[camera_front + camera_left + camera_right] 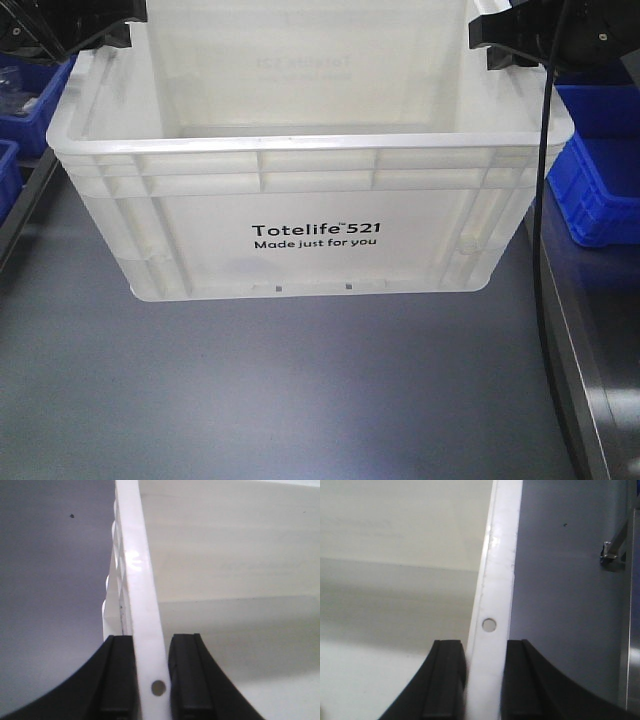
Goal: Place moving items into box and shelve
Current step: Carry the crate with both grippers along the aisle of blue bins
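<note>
Between the blue bins (600,190) at the left and right, the big white box (310,200) with "Totelife 521" on its near wall is over the grey floor (300,400), open at the top. The left gripper (150,680) pinches the box's left rim. The right gripper (485,680) pinches its right rim, a black finger on each side.
</note>
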Robot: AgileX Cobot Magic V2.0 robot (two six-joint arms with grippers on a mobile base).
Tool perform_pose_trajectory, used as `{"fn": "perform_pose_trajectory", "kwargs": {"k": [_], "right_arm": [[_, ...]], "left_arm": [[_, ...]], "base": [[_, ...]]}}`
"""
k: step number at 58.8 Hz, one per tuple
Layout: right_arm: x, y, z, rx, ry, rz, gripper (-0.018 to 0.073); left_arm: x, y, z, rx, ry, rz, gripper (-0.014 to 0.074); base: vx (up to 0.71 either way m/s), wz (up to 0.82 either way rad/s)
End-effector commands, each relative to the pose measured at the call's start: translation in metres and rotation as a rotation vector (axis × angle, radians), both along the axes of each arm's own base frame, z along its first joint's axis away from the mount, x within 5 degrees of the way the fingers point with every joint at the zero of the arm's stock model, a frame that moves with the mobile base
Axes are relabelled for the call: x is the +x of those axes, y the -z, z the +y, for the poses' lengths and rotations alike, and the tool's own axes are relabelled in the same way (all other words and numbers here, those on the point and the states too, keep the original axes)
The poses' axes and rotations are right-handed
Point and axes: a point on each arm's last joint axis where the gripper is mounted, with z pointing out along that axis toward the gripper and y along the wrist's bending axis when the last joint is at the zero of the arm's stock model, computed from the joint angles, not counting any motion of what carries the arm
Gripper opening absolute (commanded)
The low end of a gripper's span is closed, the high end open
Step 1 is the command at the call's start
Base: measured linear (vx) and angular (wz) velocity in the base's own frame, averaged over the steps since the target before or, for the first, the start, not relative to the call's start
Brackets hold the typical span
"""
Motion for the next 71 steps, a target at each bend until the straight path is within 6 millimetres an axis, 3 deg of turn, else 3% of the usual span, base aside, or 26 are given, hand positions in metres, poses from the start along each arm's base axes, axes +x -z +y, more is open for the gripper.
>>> {"fn": "perform_pose_trajectory", "kwargs": {"k": [1,71], "right_arm": [[-0.0080,-0.0440,0.0032,0.086,-0.014,-0.229,-0.0013],[-0.0080,-0.0440,0.0032,0.086,-0.014,-0.230,-0.0013]], "left_arm": [[-0.0117,-0.0490,-0.0040,-0.097,0.012,-0.246,-0.0013],[-0.0118,-0.0488,-0.0040,-0.097,0.012,-0.244,-0.0013]], "base": [[0.34,-0.18],[0.40,-0.10]]}}
